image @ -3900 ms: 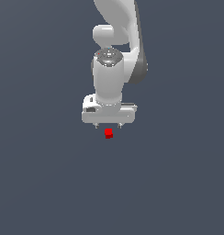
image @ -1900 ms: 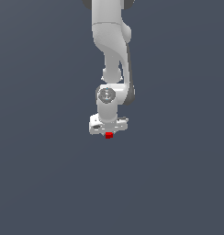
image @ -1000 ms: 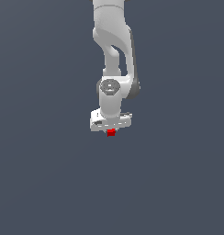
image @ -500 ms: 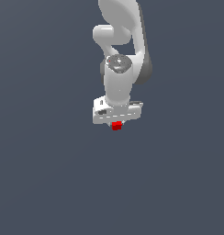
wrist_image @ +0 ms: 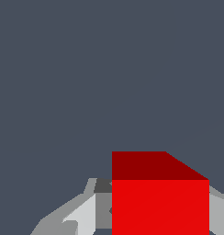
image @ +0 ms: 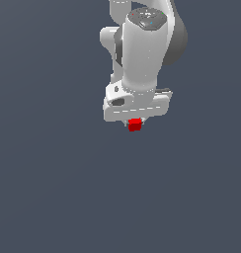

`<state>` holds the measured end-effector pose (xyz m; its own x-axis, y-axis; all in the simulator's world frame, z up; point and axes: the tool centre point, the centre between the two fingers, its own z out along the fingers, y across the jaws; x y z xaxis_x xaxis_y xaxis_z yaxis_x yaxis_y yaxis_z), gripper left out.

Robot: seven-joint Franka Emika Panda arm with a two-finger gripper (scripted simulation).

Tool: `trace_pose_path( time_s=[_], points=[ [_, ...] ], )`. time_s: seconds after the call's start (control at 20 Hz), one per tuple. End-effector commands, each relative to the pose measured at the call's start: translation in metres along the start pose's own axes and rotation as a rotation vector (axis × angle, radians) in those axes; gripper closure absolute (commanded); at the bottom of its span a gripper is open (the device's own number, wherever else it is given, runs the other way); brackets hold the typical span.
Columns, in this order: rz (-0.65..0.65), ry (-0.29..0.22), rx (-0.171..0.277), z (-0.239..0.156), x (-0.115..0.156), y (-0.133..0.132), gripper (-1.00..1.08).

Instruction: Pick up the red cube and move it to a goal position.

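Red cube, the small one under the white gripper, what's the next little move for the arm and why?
Probably keep the grip closed and carry on toward the goal. The small bright red cube sits right under the white gripper, and the wrist view shows a grey finger beside the cube. No goal marker is visible, so direction is unclear.

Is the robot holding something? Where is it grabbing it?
Yes. The end effector holds the red cube, with its fingers pressed against the cube's opposite sides. Only the cube's lower part sticks out below the white hand.
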<state>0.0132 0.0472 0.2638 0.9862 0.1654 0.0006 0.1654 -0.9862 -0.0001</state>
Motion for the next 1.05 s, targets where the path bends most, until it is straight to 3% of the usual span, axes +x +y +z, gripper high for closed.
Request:
trace_pose_path(
  time_s=[0.0,0.45,1.0],
  points=[
    [0.0,-0.001,0.0,-0.024,0.007,-0.005,1.08],
    [0.0,-0.001,0.0,-0.079,0.027,-0.017,1.08],
    [0.0,-0.001,0.0,-0.097,0.035,-0.021,1.08]
  ],
)
